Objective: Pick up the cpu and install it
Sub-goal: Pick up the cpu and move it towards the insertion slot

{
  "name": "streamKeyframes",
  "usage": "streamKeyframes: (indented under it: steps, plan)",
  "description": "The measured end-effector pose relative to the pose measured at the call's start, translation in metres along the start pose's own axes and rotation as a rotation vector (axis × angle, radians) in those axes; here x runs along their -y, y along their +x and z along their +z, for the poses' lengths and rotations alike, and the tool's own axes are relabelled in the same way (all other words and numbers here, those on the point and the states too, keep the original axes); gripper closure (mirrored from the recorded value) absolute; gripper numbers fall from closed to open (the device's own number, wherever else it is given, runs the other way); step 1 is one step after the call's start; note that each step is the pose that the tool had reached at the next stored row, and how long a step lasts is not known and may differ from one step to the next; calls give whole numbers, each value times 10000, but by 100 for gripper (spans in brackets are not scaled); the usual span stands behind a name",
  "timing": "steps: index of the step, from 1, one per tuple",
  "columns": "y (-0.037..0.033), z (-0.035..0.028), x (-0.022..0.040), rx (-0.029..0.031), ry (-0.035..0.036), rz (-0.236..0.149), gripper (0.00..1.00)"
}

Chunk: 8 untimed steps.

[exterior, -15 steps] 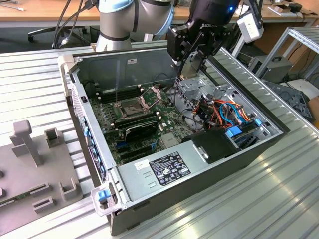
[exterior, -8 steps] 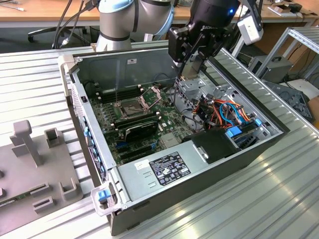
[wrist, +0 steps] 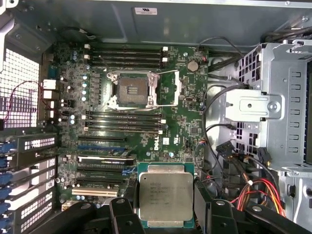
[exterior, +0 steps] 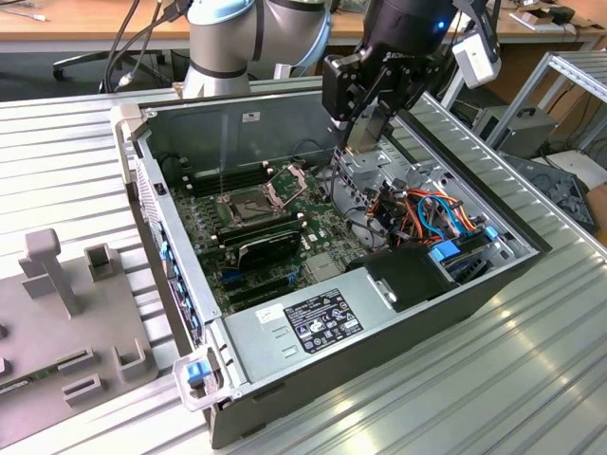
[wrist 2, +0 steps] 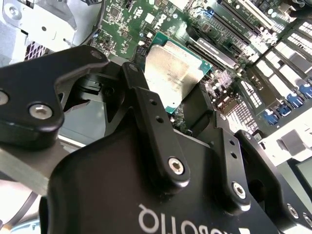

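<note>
Gripping the cpu (wrist: 165, 196) by two opposite edges between the matte black fingers (wrist: 126, 214) of the gripper (exterior: 363, 135), closed tight on it above the open computer case (exterior: 379, 374). Hanging raised over the case's far side, toward the exterior view's right of the socket (wrist: 132, 90) and well apart from it. Showing, in both wrist views, a thin flat square: dull silver-grey metal lid with rounded corners, seated on a narrow green rim. Looking down, in the first wrist view, on a green motherboard (wrist: 180, 129) studded with small parts, and on long black memory sticks (wrist: 124, 56) flanking the socket. Leaving the socket uncovered, with a dark square bed and a bright hinged metal frame (exterior: 287, 180) tipped up beside it. Sharing the case with a perforated grey steel drive cage (wrist: 273, 97) and a bundle of red and orange wires (wrist: 253, 187). Resting the case on a ribbed aluminium counter (exterior: 531, 379). Hiding the cpu's side edges behind the fingers; cutting off its near edge at the border of the first wrist view; masking part of it behind the gripper's black linkage in the second wrist view. Giving no sight of the cpu's underside.
</note>
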<state>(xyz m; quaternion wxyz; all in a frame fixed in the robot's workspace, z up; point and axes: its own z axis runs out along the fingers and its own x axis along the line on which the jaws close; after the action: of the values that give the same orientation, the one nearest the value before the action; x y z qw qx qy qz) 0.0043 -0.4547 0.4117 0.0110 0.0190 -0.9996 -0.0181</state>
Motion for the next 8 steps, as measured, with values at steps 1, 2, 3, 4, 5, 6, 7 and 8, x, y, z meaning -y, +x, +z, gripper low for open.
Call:
streamKeyframes:
  steps: [1,2,3,4,5,6,7,8]
  plan:
    - [-3,3,0,0,0,-1,45]
    - [-9,8,1,-1,0,-1,45]
    - [-13,12,1,-1,0,-1,45]
    - [-16,15,1,-2,0,-1,45]
    - [-21,19,2,-2,0,-1,45]
    - [-24,23,2,-3,-1,-1,45]
    - [-27,25,2,-3,0,-1,45]
    - [-30,27,2,-3,-1,-1,45]
